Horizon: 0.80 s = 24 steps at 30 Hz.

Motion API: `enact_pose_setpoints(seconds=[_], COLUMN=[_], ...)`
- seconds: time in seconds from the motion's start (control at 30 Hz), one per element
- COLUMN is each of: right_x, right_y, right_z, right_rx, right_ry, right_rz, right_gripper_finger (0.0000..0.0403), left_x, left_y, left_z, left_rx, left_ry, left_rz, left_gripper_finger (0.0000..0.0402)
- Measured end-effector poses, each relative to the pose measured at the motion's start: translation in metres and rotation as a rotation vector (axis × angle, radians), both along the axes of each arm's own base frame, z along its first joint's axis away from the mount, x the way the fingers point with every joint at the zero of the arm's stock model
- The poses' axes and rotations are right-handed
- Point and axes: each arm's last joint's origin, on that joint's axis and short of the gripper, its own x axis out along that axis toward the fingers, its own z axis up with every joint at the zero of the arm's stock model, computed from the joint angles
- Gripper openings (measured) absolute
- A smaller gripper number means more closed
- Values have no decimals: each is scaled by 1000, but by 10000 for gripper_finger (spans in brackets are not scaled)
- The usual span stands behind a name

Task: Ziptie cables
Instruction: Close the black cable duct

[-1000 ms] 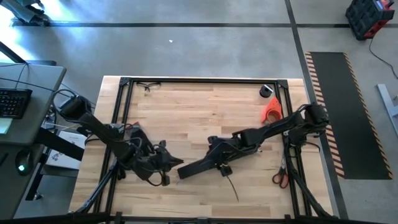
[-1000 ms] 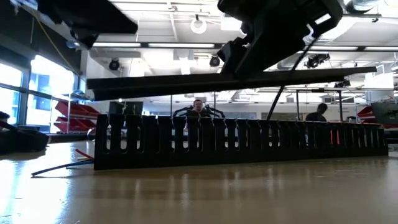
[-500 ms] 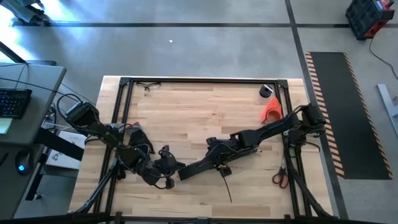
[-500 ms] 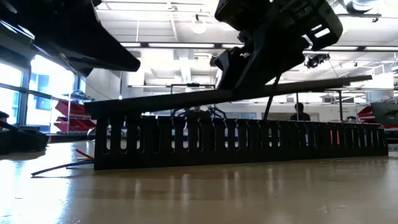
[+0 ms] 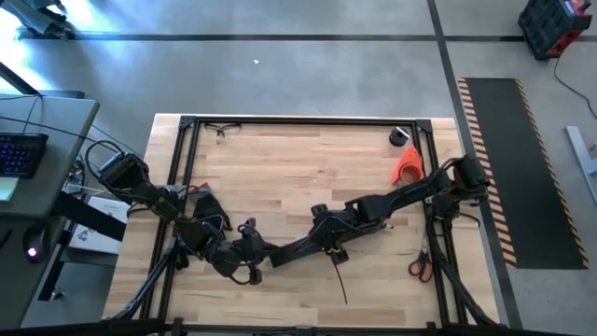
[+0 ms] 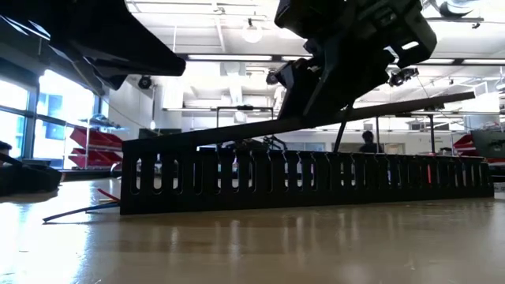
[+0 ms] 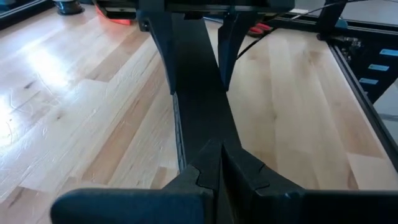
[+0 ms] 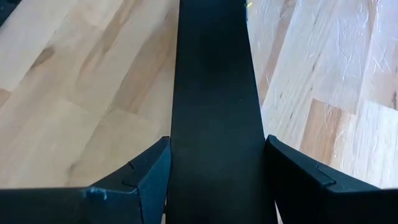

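Observation:
A flat black strip (image 5: pixel 297 248) slants over the long black slotted channel (image 6: pixel 300 181). The strip's left end lies at the channel's top and its right end is raised. My right gripper (image 5: pixel 322 240) holds the strip near its middle. My left gripper (image 5: pixel 254 254) is shut, with its fingertips (image 7: pixel 214 163) right over the strip's left end. The cables (image 6: pixel 79 209), thin red and dark wires, lie on the table just past the channel's left end. My right gripper pinches the strip's two long edges (image 8: pixel 177 155) between its fingers, which lie across the strip and slant down from the table's right. The strip is tilted in the hold, its left end (image 6: pixel 130 142) on the channel. My left gripper: I cannot tell whether its shut fingertips touch the strip's end.
A black metal frame (image 5: pixel 187 126) runs around the wooden table. An orange object (image 5: pixel 406 166) and a black roll (image 5: pixel 399 137) sit at the far right, and red-handled scissors (image 5: pixel 420 268) at the right edge. A thin dark tie (image 5: pixel 341 280) sticks out from my right gripper. People stand in the room behind.
The strip has tipped. It hung almost level above the channel, and now its left end has come down onto the channel's left end while its right end stays raised. My left gripper has sunk toward that left end, still shut.

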Motion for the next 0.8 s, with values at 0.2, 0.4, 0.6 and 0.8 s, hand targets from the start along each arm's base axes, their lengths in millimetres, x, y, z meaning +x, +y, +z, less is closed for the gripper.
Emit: enact_pose_setpoints(seconds=[0.2,0.4,0.6,0.8], right_x=[2,2,2,2], right_y=[2,1,1,2], right_z=[2,2,2,2], right_rx=[-4,-43,-39,-29], right_ry=[-43,-41,-41,-44], right_rz=[28,11,20,60], right_gripper_finger=[187,94,51,46], left_x=[0,0,0,0], left_y=[0,0,0,0], left_z=[0,0,0,0], left_rx=[-1,0,7,10], left_ry=[-2,-1,0,-2], left_rz=[0,0,-3,2], left_gripper_finger=[0,0,0,0])
